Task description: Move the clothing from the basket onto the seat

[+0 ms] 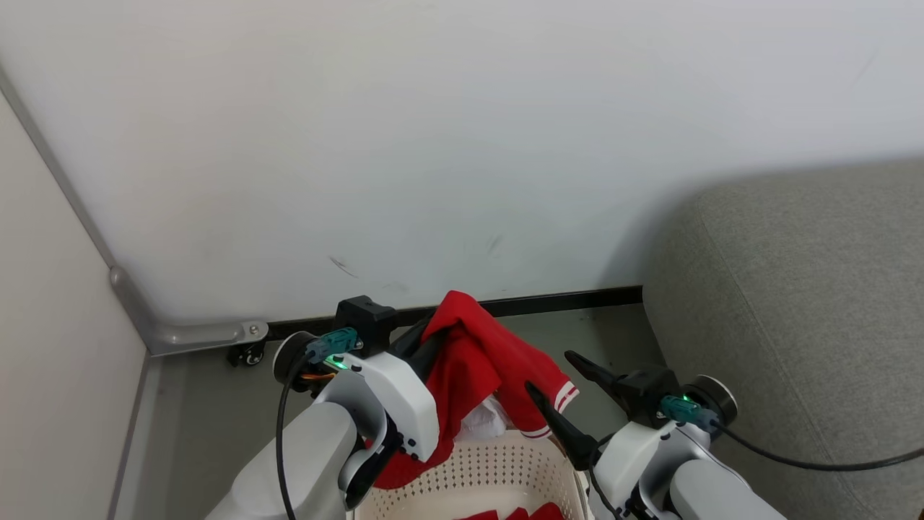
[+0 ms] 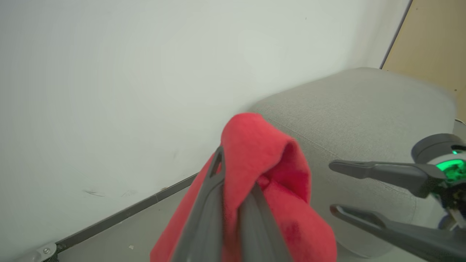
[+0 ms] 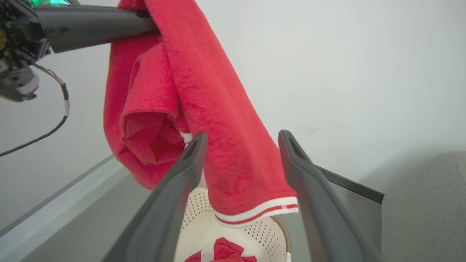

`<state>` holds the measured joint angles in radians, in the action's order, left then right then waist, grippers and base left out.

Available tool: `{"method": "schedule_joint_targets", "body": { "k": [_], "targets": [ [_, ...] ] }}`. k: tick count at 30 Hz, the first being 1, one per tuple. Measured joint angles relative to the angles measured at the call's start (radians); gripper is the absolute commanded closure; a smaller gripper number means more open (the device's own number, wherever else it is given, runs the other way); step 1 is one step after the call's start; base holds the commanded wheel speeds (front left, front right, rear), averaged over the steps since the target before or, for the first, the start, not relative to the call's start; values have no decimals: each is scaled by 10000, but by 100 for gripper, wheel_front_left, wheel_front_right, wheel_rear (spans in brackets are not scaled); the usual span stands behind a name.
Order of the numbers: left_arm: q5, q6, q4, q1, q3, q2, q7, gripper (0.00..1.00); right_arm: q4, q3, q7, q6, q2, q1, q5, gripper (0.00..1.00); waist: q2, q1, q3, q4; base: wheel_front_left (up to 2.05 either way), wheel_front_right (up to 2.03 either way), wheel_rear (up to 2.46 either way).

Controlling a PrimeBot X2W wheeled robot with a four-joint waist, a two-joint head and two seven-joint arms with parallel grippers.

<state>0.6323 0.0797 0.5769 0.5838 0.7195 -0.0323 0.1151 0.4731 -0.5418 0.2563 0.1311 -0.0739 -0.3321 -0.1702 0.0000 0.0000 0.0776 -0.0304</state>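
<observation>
Left end effector [image 2: 236, 174] clamps red clothing [image 1: 476, 354] hanging above the basket [image 1: 491, 469].

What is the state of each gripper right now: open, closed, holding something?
Left gripper: closed on the red garment, which hangs over the basket.
Right gripper: open, holding nothing.

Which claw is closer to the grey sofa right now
Right. The right claw, open, sits beside the sofa; the left claw, shut on the red garment, is farther off, across the basket.
</observation>
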Motion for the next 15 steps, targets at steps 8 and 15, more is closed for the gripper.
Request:
{"method": "schedule_joint_targets", "body": {
  "k": [8, 15],
  "targets": [
    [119, -151, -90, 0, 203, -2, -8, 100, 533, -577, 0, 0, 46, -302, -332, 0, 0, 0, 8, 159, 0, 0, 0],
    [201, -245, -230, 0, 384, -4, -86, 100, 809, -1210, 0, 0, 92, -638, -579, 0, 0, 0, 3, 265, 0, 0, 0]
  ]
}}
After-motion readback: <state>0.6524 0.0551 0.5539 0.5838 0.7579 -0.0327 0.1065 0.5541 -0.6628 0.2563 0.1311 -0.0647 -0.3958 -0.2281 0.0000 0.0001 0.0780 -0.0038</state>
